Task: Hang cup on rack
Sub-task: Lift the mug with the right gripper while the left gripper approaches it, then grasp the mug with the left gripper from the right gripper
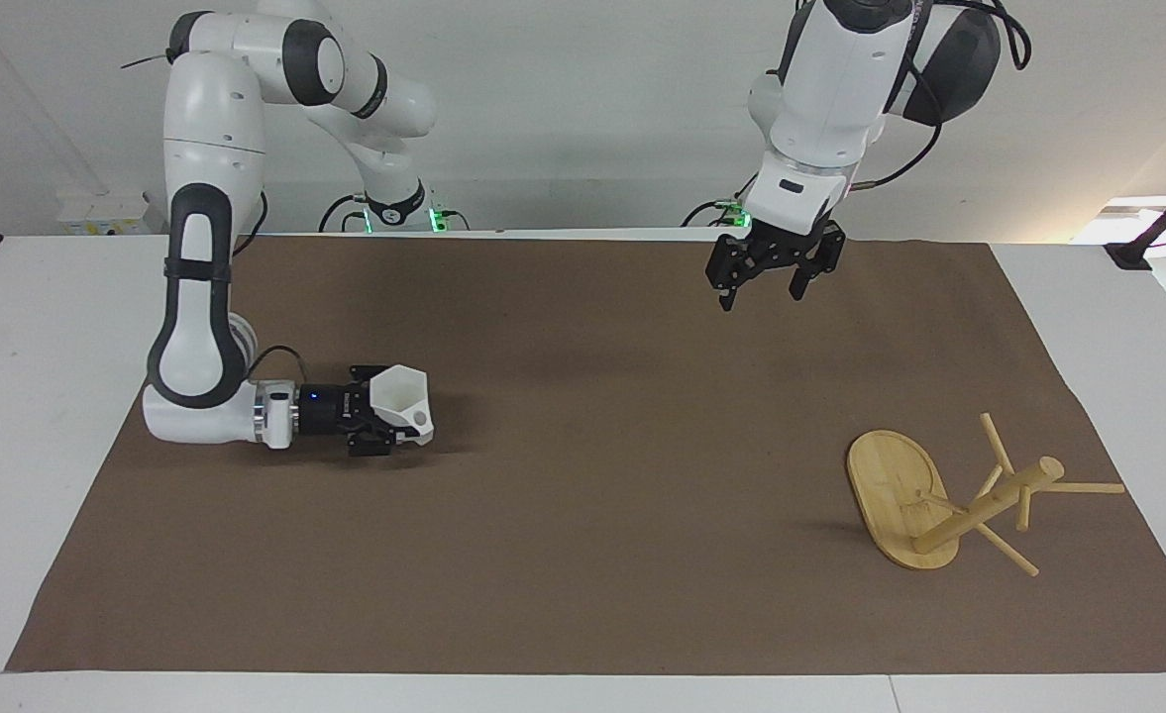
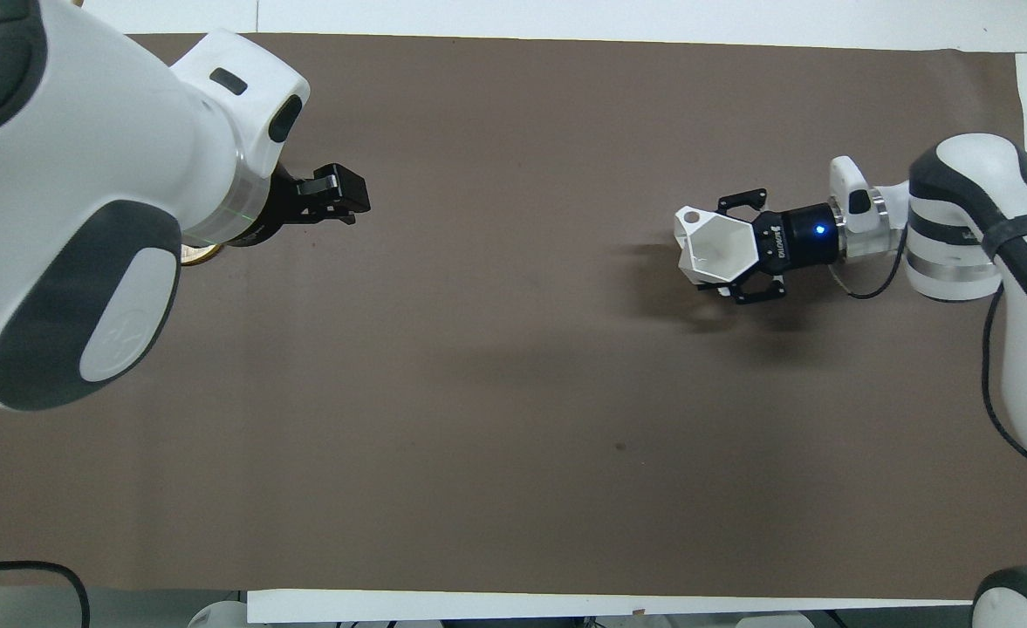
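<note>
The white faceted cup [image 1: 399,391] is in my right gripper [image 1: 389,426], which is shut on it and holds it low over the brown cloth toward the right arm's end; it also shows in the overhead view [image 2: 722,253], handle hole [image 2: 692,215] pointing away from the wrist. The bamboo rack [image 1: 895,495] stands on its oval base toward the left arm's end, pegs bare. My left gripper [image 1: 766,282] is open and empty, raised over the cloth away from the robots' edge, well apart from the rack. In the overhead view the left arm hides the rack except a sliver of base [image 2: 195,255].
A brown cloth [image 1: 592,515] covers most of the white table [image 1: 18,327]. The large left arm [image 2: 85,174] fills the overhead view's corner toward its own end of the table.
</note>
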### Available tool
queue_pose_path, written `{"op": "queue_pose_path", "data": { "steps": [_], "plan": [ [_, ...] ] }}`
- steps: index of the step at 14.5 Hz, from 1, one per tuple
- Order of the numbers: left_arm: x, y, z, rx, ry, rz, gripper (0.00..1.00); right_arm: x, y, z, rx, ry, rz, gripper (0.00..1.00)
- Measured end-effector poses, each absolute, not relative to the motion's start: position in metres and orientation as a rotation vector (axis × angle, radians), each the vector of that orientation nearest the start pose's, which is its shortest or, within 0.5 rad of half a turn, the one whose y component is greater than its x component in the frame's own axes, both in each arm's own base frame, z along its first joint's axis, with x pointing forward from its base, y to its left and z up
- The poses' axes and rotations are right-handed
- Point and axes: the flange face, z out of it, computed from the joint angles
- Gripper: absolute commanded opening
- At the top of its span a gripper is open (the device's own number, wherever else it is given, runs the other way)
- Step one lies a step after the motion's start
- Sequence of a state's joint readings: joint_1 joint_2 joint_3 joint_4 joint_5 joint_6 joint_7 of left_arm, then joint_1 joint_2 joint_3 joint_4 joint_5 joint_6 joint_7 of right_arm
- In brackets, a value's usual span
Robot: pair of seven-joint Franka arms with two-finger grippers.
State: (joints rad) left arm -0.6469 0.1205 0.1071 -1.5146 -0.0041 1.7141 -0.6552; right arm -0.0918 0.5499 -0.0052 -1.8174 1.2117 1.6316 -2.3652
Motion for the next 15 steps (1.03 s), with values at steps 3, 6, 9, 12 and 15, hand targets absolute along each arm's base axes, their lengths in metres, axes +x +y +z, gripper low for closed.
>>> {"op": "queue_pose_path", "data": {
  "steps": [3, 6, 9, 12, 15],
  "plan": [
    [0.527, -0.348, 0.576, -3.175, -0.252, -0.137, 1.00, 0.619, 0.104, 0.263, -1.381, -1.424, -0.976, 0.21],
    [0.546, -0.378, 0.545, -3.183, -0.339, -0.179, 1.00, 0.622, 0.143, 0.270, -1.448, -1.380, -0.977, 0.21],
    [0.559, -0.413, 0.526, -3.192, -0.434, -0.189, 1.00, 0.624, 0.169, 0.295, -1.507, -1.352, -0.984, 0.21],
    [0.556, -0.458, 0.509, -3.192, -0.494, -0.201, 1.00, 0.620, 0.198, 0.303, -1.533, -1.341, -1.005, 0.21],
    [0.550, -0.482, 0.496, -3.191, -0.494, -0.199, 1.00, 0.615, 0.215, 0.300, -1.551, -1.328, -1.010, 0.21]
  ]
}}
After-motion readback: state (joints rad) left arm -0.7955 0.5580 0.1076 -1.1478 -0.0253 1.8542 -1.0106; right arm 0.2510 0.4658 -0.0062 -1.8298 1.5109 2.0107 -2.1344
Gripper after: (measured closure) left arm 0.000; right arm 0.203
